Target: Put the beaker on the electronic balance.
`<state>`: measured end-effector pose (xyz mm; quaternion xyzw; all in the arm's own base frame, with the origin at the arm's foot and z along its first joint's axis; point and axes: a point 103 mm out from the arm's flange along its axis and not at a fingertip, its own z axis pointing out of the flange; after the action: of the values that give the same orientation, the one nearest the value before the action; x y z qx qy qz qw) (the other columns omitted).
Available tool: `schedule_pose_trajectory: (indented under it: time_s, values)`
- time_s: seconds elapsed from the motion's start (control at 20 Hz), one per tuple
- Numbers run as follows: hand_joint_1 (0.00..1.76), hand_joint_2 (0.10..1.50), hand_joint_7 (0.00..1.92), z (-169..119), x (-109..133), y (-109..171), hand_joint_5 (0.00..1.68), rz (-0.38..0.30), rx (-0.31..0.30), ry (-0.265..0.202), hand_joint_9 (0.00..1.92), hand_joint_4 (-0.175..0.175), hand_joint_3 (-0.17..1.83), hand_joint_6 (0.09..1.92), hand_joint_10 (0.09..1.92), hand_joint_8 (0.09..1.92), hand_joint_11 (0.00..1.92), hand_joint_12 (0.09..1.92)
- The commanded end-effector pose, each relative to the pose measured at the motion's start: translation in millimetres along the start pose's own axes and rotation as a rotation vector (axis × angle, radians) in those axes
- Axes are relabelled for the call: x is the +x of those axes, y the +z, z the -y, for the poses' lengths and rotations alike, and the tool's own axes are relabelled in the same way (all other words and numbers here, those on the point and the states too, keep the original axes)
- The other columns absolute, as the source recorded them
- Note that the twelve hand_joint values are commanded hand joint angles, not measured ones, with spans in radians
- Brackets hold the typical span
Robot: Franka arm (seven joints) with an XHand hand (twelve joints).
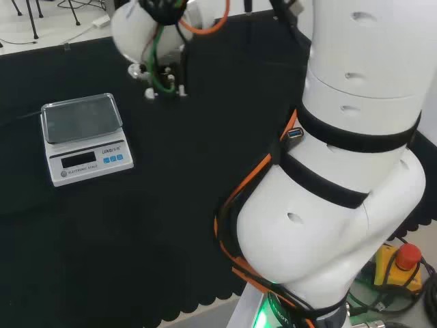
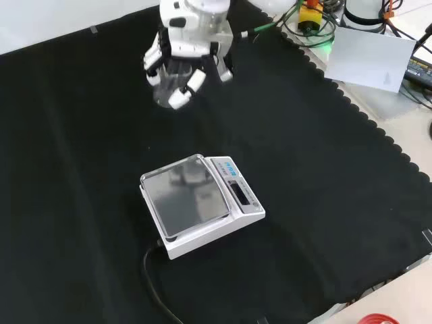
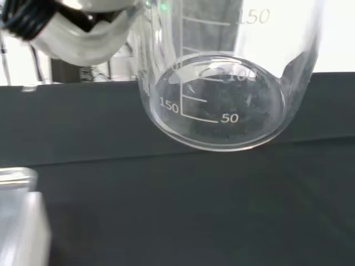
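Black cloth (image 2: pixel 324 175) with a scalloped edge covers most of the bench, and on it sits one electronic balance (image 2: pixel 199 202), its steel pan bare and its display facing the right of the front view, a black cable trailing from its back edge. Well apart from it, toward the top of the front view, the hand (image 2: pixel 185 64) has its fingers curled round a clear glass beaker (image 3: pixel 222 83), holding it from above; the wrist view shows the beaker's round bottom clear of the cloth, so it looks lifted, and it appears empty. Judging from this, the step in hand is the carry to the balance: keep the beaker upright, bring it over the middle of the pan rather than the display side, lower until the flat bottom sits fully on the steel, and only then let the fingers go. Glass on metal could slide, so a straight descent seems wise. Counted: one beaker, one balance, one hand.
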<state>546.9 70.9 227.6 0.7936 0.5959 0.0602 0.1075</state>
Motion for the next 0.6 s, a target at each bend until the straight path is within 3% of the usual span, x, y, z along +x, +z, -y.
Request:
schedule_pose_trajectory:
  time_s: [0.05,0.6]
  values:
    - [1.26,0.67,1.15,5.5,98.5,11.2,1.04,-0.056,0.035,-0.123,1.32,0.004,0.80,1.06,0.67,1.04,1.36,0.81]
    - [1.26,0.66,1.16,5.2,169.4,52.5,1.05,-0.043,0.099,-0.226,1.33,0.002,0.81,1.04,0.66,1.04,1.37,0.80]
